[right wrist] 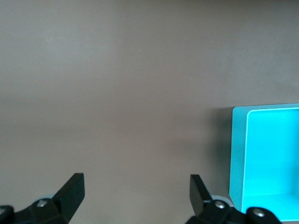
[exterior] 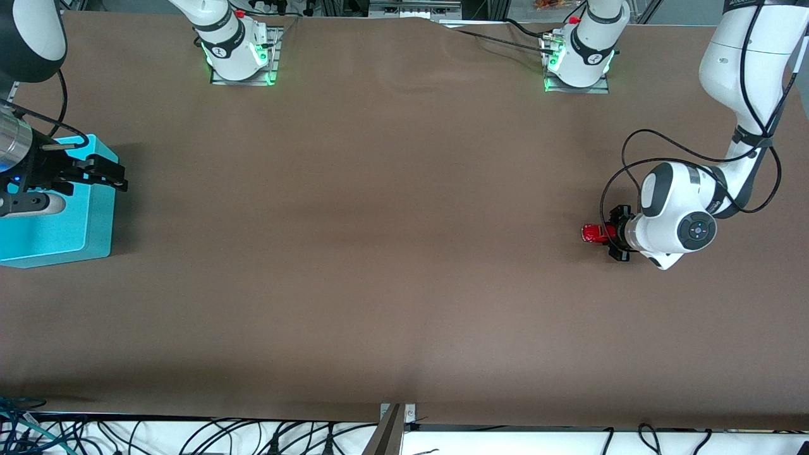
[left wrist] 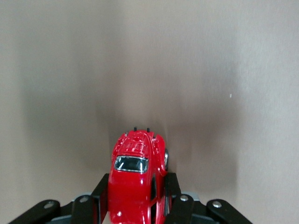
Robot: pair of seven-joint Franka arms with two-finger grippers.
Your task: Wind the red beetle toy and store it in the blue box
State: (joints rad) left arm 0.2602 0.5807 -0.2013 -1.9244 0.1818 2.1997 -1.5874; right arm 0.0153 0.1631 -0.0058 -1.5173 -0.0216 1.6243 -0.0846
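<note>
Gripping red beetle toy (left wrist: 135, 186) low, left gripper (exterior: 608, 232) risks wheel slip; right gripper (exterior: 104, 175) waits open-fingered beside blue box (exterior: 69, 237).

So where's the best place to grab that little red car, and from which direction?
Across its flanks, coming in along its length from one end. The red beetle toy is narrow and rounded, so its sides give the flattest purchase. The left gripper holds it that way now, one finger on each side, low over the table.
</note>
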